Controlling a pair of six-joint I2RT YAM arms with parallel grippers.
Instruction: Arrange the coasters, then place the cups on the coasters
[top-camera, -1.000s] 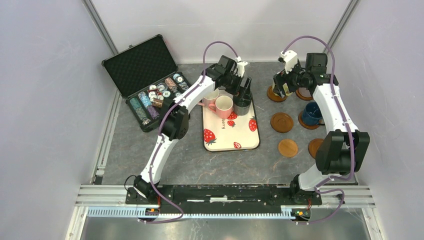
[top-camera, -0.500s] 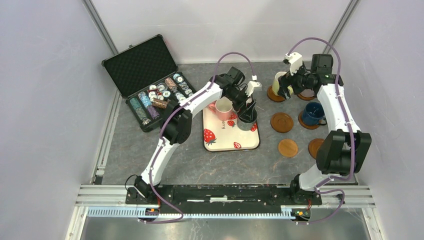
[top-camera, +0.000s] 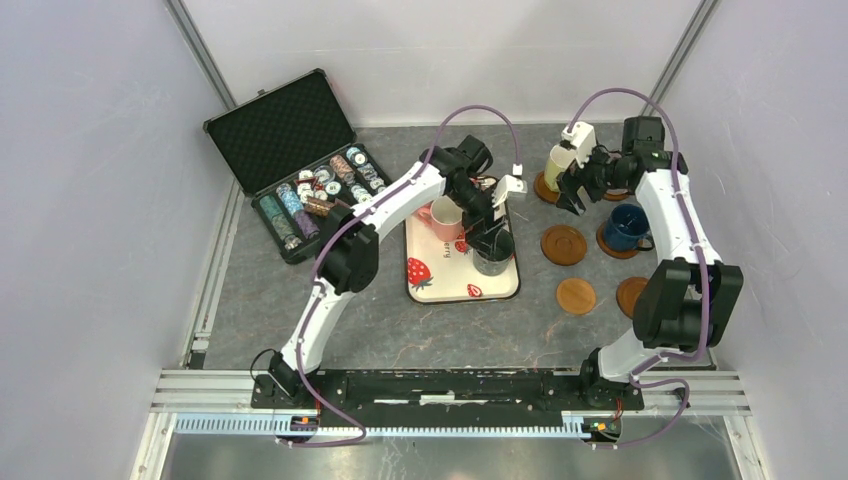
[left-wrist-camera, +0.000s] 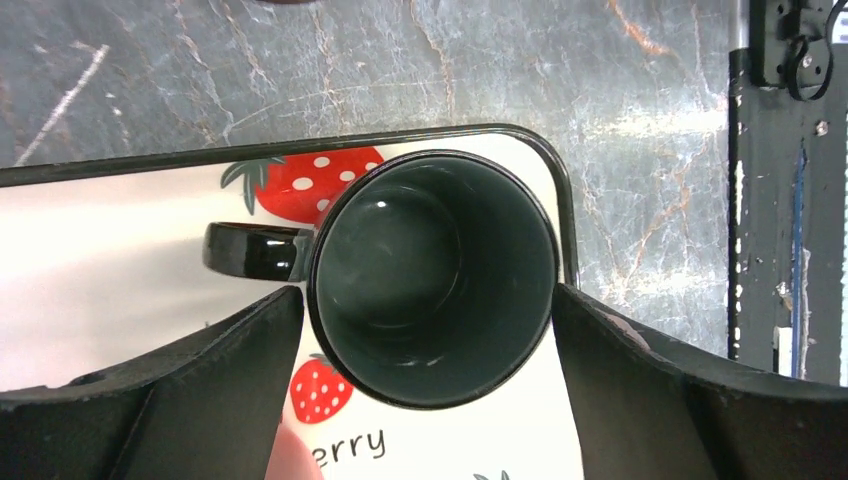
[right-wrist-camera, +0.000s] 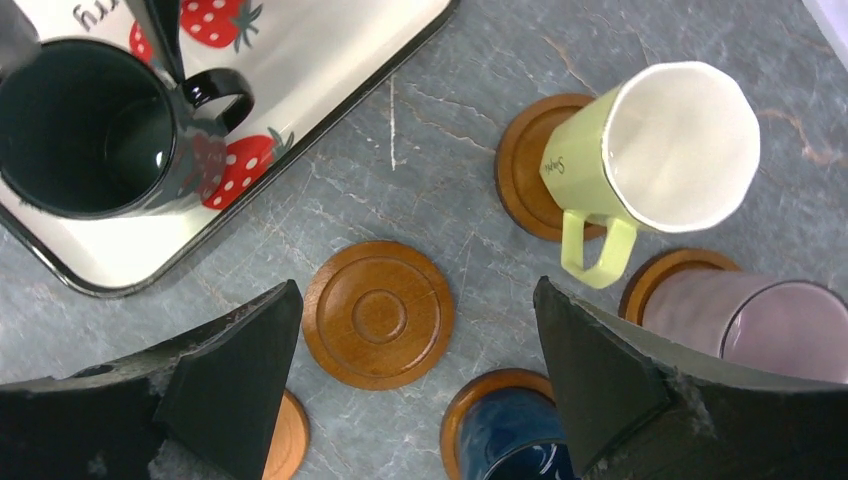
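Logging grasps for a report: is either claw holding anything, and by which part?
The left claw is open around the dark green mug, not gripping it, handle free, over the strawberry tray. The right claw is open, empty.

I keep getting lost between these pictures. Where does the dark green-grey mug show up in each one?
Top external: the dark green-grey mug is just right of centre, at the tray's right edge.
Left wrist: it fills the middle, seen from above, handle to the left.
Right wrist: it is in the upper left corner, handle to the right.
Shared landmark: the strawberry-print tray lies under it in all three.
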